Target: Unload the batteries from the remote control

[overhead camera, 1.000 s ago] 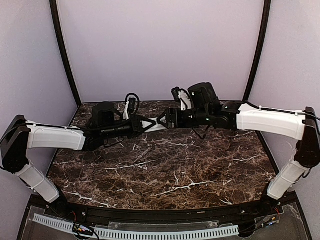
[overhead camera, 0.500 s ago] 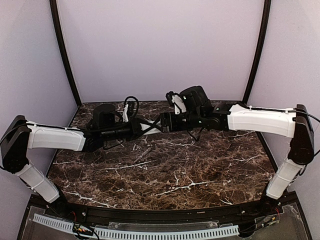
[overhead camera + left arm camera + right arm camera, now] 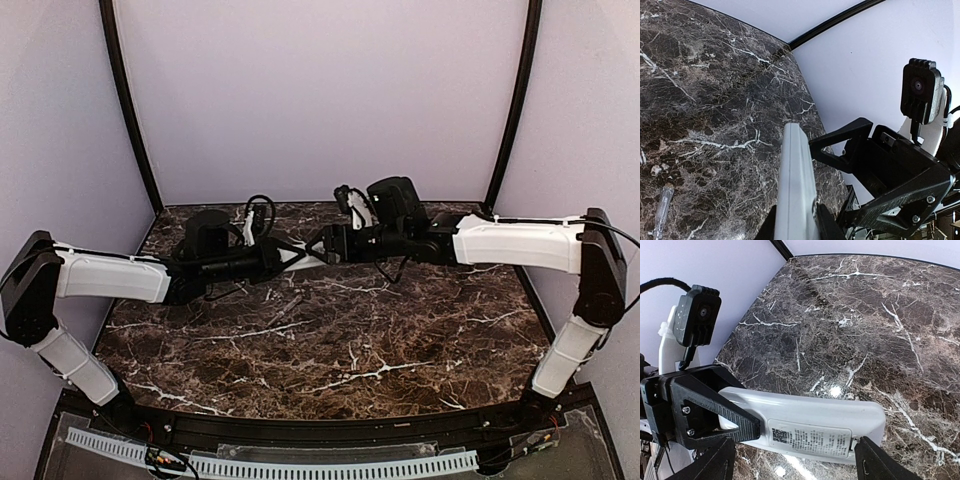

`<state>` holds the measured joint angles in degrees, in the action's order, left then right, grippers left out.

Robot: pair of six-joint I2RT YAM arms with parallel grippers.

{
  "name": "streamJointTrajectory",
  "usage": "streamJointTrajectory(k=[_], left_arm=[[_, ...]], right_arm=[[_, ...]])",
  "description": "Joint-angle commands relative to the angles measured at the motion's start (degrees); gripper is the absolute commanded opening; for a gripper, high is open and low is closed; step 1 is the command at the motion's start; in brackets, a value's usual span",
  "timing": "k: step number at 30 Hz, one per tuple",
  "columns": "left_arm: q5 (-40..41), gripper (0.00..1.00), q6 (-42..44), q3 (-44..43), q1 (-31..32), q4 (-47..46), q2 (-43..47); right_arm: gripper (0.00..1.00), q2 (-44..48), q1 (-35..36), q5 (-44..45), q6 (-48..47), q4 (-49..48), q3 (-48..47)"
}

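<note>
Remote control (image 3: 810,426), white and slim, is held in the air above the far middle of the table (image 3: 350,350), lying roughly level. Its back faces my right wrist camera, showing a printed label panel. I see no open recess and no batteries in any view. Whether the battery cover is on I cannot tell for sure, though the back looks closed to me.

The left gripper (image 3: 797,227) has its jaws nearly closed, clamped on one end of the remote control. The right gripper (image 3: 795,462) is spread wide and holds nothing. Its two fingers face the remote's back, one near the free end and the other towards the left gripper.

On the table, towards the left and under the arms, lies a slim tool (image 3: 660,215), well apart from both grippers.

I judge the task to be at an early step: the remote is presented in the air for the other arm to work on its back. My next move calls for bringing the right fingers onto the back panel precisely, while the left grip keeps the body from twisting.
</note>
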<state>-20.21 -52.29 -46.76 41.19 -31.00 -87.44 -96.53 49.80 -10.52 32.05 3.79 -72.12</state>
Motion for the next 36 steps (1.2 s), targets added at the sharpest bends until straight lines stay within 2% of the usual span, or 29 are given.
streamJointTrajectory(k=[1, 10, 36], left_arm=[[-12.5, 0.00, -0.8, -1.9, 2.8, -17.3, 2.5], [-13.0, 0.00, -1.1, -1.4, 2.8, -18.2, 3.1], [-13.7, 0.00, -1.3, -1.0, 2.8, -18.9, 3.2]], right_arm=[[0.82, -3.6, 0.7, -9.7, 2.8, -5.6, 2.4], [0.82, -3.2, -1.2, -16.5, 6.3, -12.4, 5.9], [0.81, -2.0, -3.6, -24.2, 10.7, -23.7, 12.4]])
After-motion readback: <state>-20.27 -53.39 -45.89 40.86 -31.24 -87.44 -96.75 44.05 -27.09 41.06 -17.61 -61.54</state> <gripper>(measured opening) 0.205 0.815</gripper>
